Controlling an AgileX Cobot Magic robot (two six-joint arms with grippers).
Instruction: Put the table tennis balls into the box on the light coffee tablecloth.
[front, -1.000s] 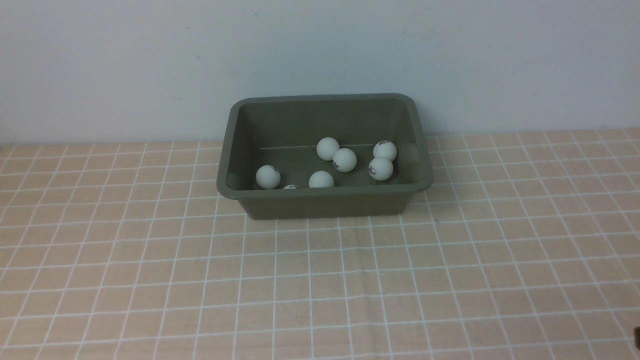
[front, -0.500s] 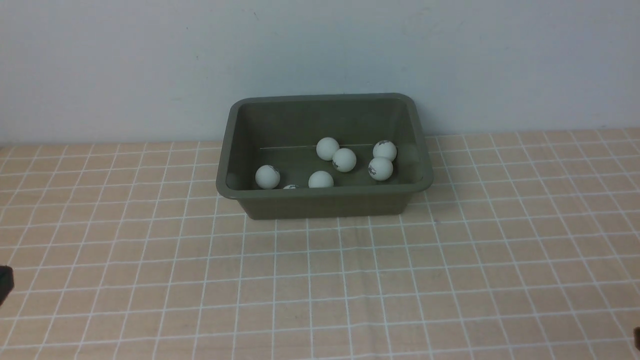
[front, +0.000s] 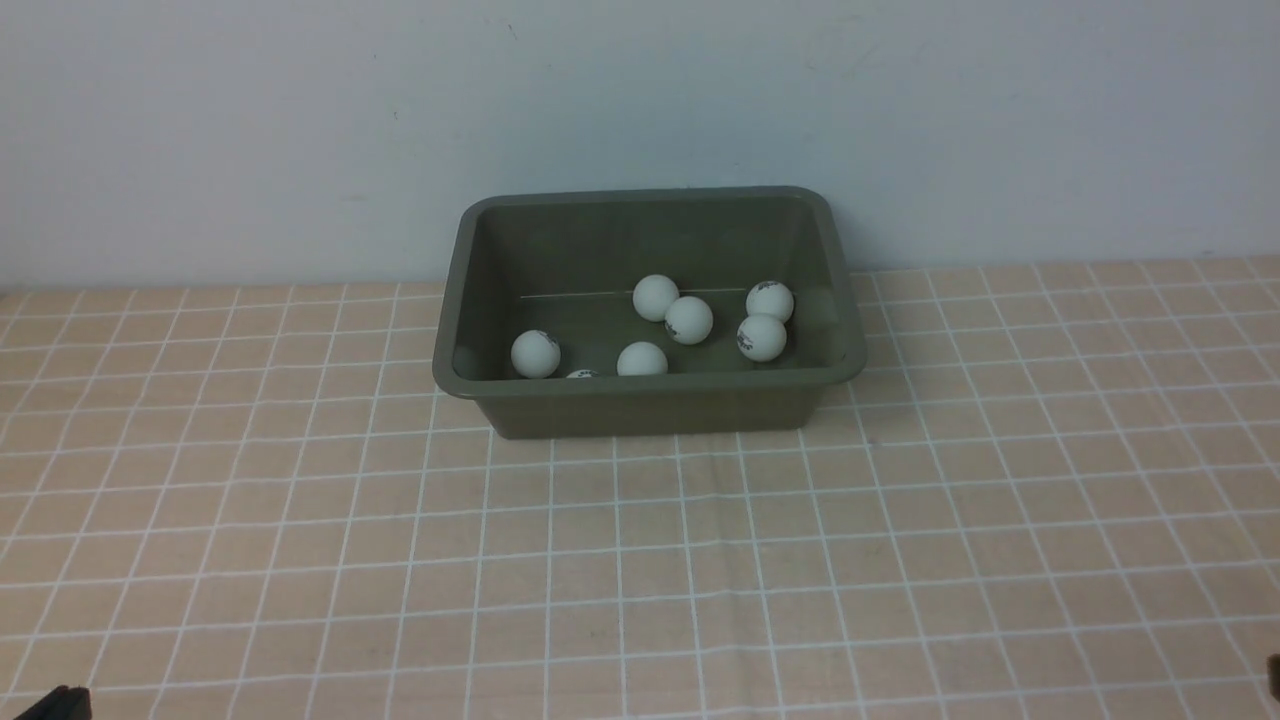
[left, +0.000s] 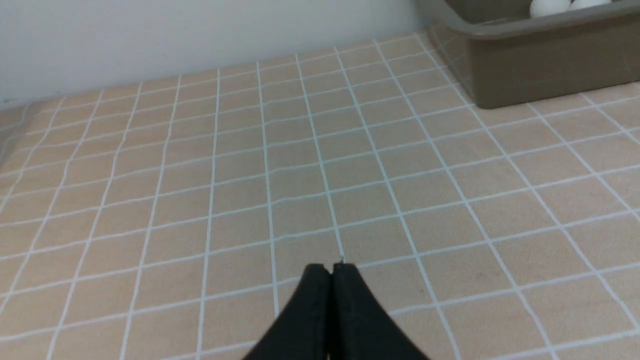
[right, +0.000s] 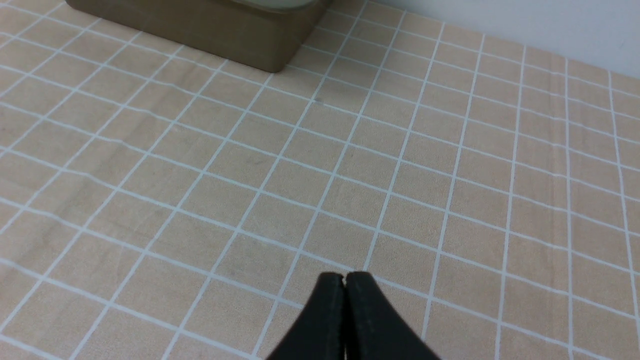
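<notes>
Resting in the box (front: 460, 300), the table tennis balls (front: 689, 320) look light, smooth, roll-prone; pinch across the middle. Left hand (left: 331, 267) and right hand (right: 344, 276) pressed together, empty.

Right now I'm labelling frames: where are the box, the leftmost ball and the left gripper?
box (front: 650, 410): front view, near outer wall.
leftmost ball (front: 535, 353): front view, its centre.
left gripper (left: 331, 270): left wrist view, between its shut fingertips.
</notes>
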